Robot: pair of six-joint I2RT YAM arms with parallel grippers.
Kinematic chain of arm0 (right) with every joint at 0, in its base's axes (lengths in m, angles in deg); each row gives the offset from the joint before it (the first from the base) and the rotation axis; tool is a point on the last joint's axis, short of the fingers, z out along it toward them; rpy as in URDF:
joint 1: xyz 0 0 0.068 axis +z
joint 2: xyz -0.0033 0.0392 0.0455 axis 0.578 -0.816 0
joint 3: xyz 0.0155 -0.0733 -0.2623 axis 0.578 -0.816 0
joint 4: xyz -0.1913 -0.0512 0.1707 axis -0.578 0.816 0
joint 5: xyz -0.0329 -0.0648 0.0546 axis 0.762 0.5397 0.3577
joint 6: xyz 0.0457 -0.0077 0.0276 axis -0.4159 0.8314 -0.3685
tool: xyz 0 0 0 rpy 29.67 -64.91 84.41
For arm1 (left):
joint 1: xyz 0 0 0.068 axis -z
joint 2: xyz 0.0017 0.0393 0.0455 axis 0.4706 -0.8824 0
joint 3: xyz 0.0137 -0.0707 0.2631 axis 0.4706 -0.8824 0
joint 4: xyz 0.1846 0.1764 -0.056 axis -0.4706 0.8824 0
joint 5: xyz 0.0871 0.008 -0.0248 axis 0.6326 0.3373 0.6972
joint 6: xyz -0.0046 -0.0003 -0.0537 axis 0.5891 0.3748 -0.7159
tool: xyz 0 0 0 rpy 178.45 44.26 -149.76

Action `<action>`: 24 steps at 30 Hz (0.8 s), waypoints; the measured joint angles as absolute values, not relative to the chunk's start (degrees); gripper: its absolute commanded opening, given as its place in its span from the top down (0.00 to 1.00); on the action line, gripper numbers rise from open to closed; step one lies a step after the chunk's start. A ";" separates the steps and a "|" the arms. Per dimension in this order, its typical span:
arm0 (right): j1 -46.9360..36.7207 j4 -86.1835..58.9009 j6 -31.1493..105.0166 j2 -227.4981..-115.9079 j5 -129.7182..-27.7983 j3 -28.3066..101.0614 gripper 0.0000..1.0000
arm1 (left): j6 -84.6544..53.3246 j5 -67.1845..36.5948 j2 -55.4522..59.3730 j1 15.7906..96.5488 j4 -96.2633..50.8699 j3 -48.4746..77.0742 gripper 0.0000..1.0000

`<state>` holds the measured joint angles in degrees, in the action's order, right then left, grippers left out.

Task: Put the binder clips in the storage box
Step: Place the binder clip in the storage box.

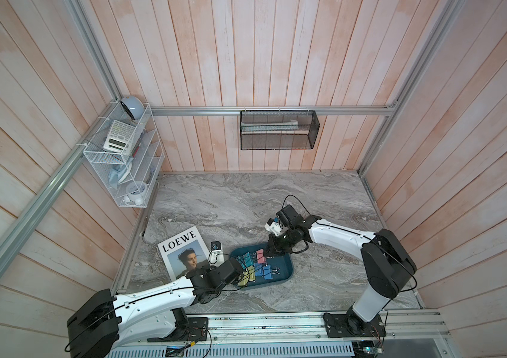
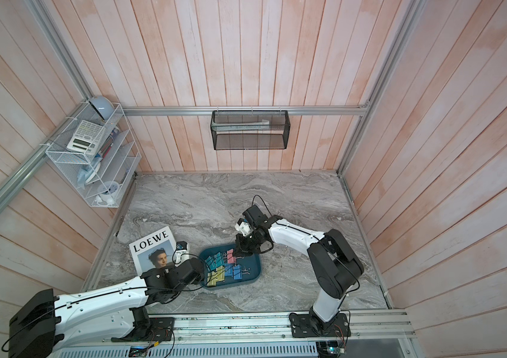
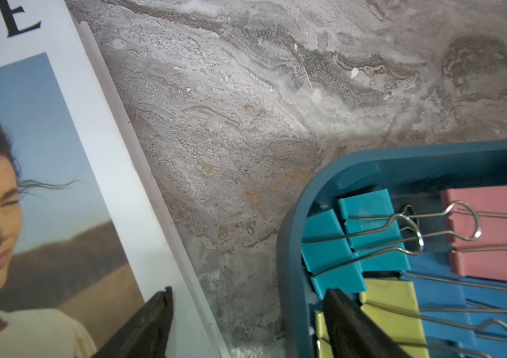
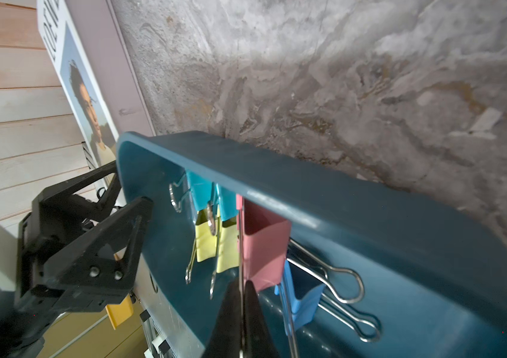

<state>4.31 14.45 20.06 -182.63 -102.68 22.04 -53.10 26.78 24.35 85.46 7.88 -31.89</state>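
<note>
Binder clips [image 1: 253, 266] are lying bunched inside the storage box [image 1: 284, 272], a dark teal tub with shallow walls and rounded corners, which is sitting on the grey marbled table [image 1: 246, 201] in both top views. Pastel teal, pink, blue and yellow bodies are crowding the half of the box nearer the magazine [image 1: 180, 257], and the other end is showing bare floor. The left claw [image 1: 239, 272] is reaching over the box's magazine-side end. The right claw [image 1: 270, 251] is dipping at the box's far rim.

From the left wrist, the left claw [image 3: 246, 325] is standing wide with nothing between its fingers. One finger is hanging over the magazine [image 3: 44, 155] and the other is inside the box [image 3: 289, 248], above a yellow clip [image 3: 391, 303]. Two teal clips [image 3: 354, 235] are leaning in the box's rounded corner, their silver wire handles crossing.

From the right wrist, the right claw [image 4: 241, 294] is pinching tight on a thin silver wire handle at the pink clip [image 4: 264, 245], just inside the box's long wall [image 4: 370, 223]. I cannot tell whether that clip is resting on the box's floor. A blue clip [image 4: 304, 297] is sitting right beside it.
</note>
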 measured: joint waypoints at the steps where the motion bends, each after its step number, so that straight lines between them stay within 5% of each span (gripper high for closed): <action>1: 4.31 14.36 20.08 -183.15 -102.86 22.34 1.00 | -53.10 26.78 24.35 85.43 7.86 -31.89 0.18; 16: 5.18 13.81 20.49 -190.34 -103.82 26.74 1.00 | -53.10 26.78 24.38 85.43 7.86 -31.89 0.18; 20: 5.18 13.64 21.17 -190.74 -104.04 27.06 0.72 | -53.10 26.78 24.29 85.46 7.81 -31.89 0.18; 24: 3.89 13.96 21.81 -189.34 -103.93 26.71 0.64 | -53.10 26.76 24.11 85.46 7.75 -31.89 0.18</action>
<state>3.89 13.96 21.81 -189.34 -103.93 26.71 -53.10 26.76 24.11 85.46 7.75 -31.89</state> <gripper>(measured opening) 0.342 0.821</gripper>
